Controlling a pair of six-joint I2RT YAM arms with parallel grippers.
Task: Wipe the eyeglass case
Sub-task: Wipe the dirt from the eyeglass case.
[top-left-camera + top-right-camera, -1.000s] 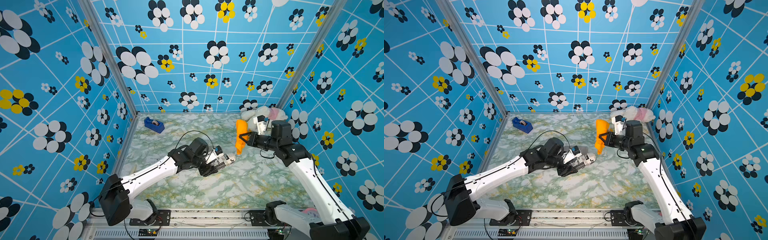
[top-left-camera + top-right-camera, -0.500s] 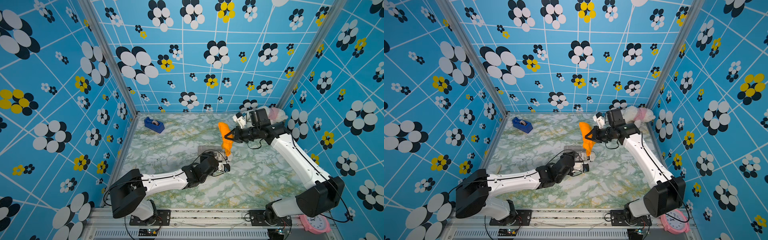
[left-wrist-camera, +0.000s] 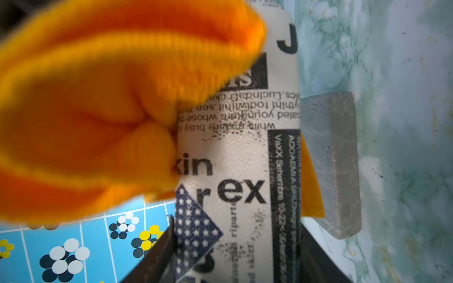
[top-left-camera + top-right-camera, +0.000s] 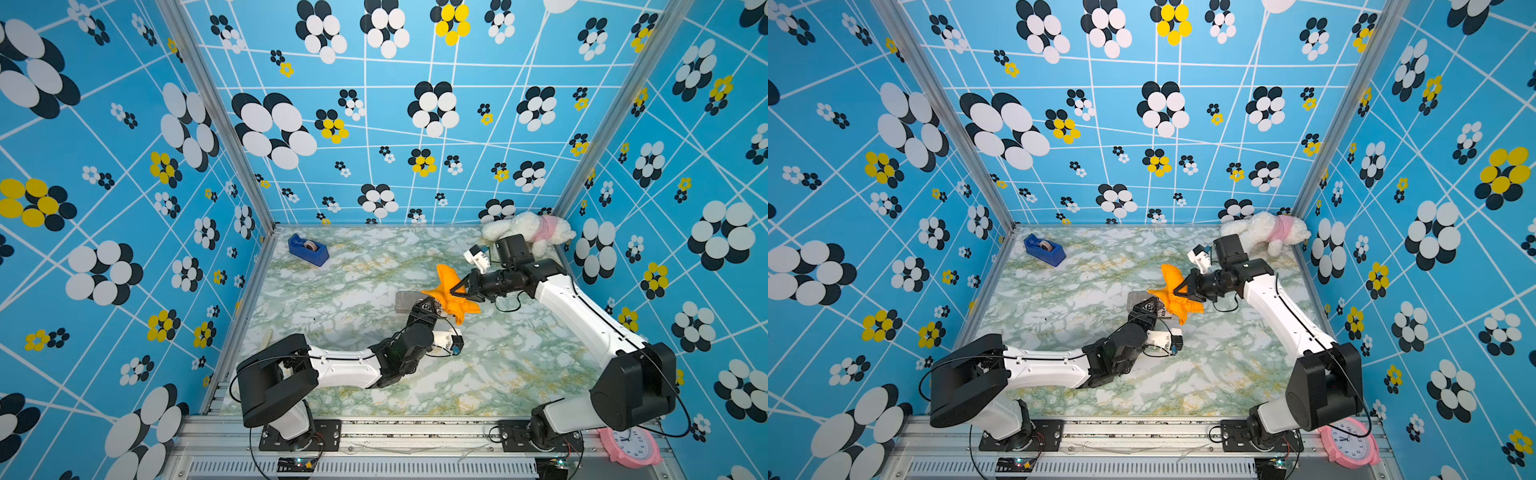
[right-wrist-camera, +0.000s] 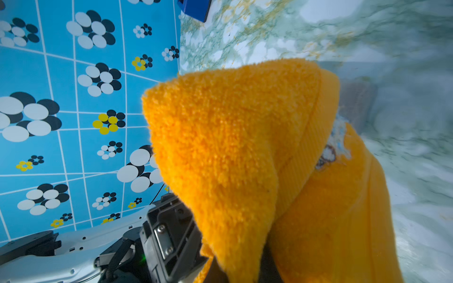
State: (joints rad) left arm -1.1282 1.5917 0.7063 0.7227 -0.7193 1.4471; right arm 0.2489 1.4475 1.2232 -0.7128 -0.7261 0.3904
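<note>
Pink clock [image 4: 629, 446] at near right edge, off desk [image 4: 498, 365]. Mid-desk: left claw [image 4: 422, 312] clamped on eyeglass case [image 3: 235, 159], newsprint-patterned. Right claw [image 4: 460, 291] pinched tight on orange cloth [image 4: 448, 279]; cloth bunched against case. Grey block [image 3: 331, 159] just beyond case, flat on desk. Far left corner: blue tape dispenser [image 4: 308, 249]. Far right corner: white plush toy [image 4: 528, 232].

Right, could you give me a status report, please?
Left gripper shut on eyeglass case. Right gripper shut on orange cloth, against case. Grey block close by.
</note>
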